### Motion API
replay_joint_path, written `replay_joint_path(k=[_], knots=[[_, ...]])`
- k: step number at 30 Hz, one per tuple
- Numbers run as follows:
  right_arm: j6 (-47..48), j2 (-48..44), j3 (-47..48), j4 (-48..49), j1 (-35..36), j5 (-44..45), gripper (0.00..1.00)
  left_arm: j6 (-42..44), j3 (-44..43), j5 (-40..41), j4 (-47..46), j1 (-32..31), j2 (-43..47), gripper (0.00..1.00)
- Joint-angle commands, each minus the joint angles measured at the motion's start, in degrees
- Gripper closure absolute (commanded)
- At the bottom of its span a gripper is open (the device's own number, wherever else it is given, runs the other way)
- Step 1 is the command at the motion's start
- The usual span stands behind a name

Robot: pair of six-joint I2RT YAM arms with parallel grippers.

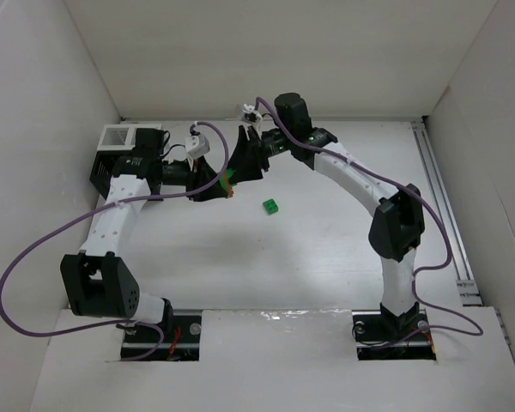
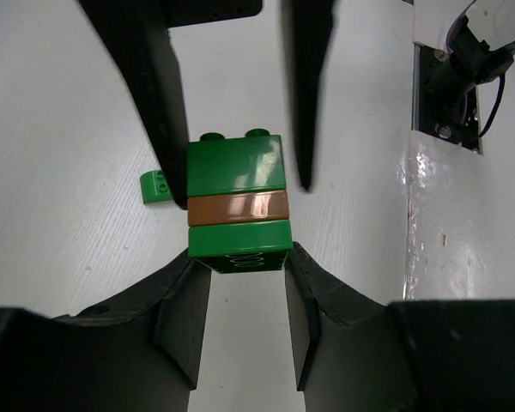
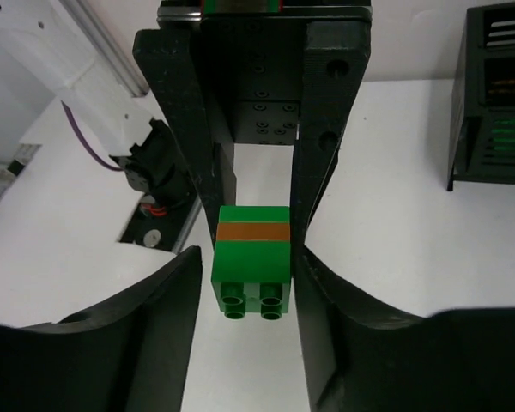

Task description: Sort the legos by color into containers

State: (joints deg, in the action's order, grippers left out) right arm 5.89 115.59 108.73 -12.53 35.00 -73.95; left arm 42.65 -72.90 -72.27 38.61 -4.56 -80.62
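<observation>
A small stack of legos (image 2: 239, 206), green over orange over green, hangs above the table between both grippers. My left gripper (image 2: 240, 257) is shut on its lower green brick. My right gripper (image 3: 249, 268) straddles the studded green end (image 3: 253, 283). Its right finger touches the brick, and a narrow gap shows on the left side. In the top view the stack (image 1: 228, 181) sits mid-table, left of centre, between the left gripper (image 1: 224, 186) and the right gripper (image 1: 240, 169). A loose green lego (image 1: 271, 205) lies on the table just to the right. The containers (image 1: 120, 136) stand at the back left.
The black slatted rack (image 3: 496, 94) shows at the upper right of the right wrist view, with green and orange glimpsed inside. A loose green brick (image 2: 155, 186) lies on the table beneath the stack. White walls enclose the table, with a rail (image 1: 442, 197) along the right side.
</observation>
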Motion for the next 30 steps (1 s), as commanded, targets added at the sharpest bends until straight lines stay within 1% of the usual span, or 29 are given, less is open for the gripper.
replay_joint_path(k=[1,2,6,7,8,10,13,15,18,21,22,23,24,25,27,30], knots=[[-0.35,1.04,2.98,2.43,0.59,-0.58,0.50,1.38,-0.84,-2.09,0.15,-0.28,0.90,0.97],[-0.35,1.56,2.98,2.43,0.59,-0.58,0.63,1.38,-0.84,-2.09,0.15,-0.28,0.90,0.97],[-0.35,1.57,2.45,1.90,-0.02,0.99,0.96,1.38,-0.23,-1.04,0.15,-0.28,1.95,0.97],[-0.35,1.57,1.85,1.29,-0.02,1.53,0.99,1.90,-0.22,-1.03,0.15,-0.28,1.96,0.97],[-0.35,1.57,0.62,0.76,-1.59,1.53,1.00,1.91,-0.22,-1.03,0.15,-0.28,2.48,0.97],[-0.35,-0.71,-1.31,0.76,-3.18,2.15,1.00,3.13,1.26,-0.33,0.15,-0.28,3.18,0.97],[-0.35,-4.22,-6.24,0.76,-7.39,4.16,1.00,4.36,3.02,0.20,0.15,-0.28,4.32,0.97],[0.17,-5.55,-8.95,-0.73,-11.07,4.86,1.00,4.37,3.90,0.73,0.15,-0.28,4.33,0.97],[2.19,-6.25,-10.11,-4.94,-14.60,6.36,1.00,4.37,4.44,0.73,0.15,0.25,4.95,0.97],[6.58,-5.56,-11.52,-10.12,-15.23,9.08,1.00,4.37,4.44,0.73,0.15,0.25,4.95,0.97],[7.11,-4.86,-12.04,-11.45,-14.45,12.83,1.00,4.37,4.44,0.73,0.15,0.25,4.95,0.97],[9.90,-2.67,-11.09,-13.55,-13.83,14.61,1.00,4.37,3.91,0.73,0.15,0.25,4.42,0.97],[11.41,-1.26,-10.21,-18.35,-13.13,16.02,1.00,4.37,3.91,0.73,0.15,0.25,4.42,0.97],[13.25,0.23,-9.07,-21.10,-11.90,17.77,1.00,3.85,3.21,0.73,0.15,0.25,3.81,0.97],[17.12,4.88,-5.64,-25.68,-11.19,18.40,1.00,2.71,2.50,0.73,-0.98,0.77,3.80,0.97],[17.14,7.27,-5.02,-26.23,-11.19,19.89,1.00,-1.07,2.50,-0.59,-3.10,2.88,3.80,0.97]])
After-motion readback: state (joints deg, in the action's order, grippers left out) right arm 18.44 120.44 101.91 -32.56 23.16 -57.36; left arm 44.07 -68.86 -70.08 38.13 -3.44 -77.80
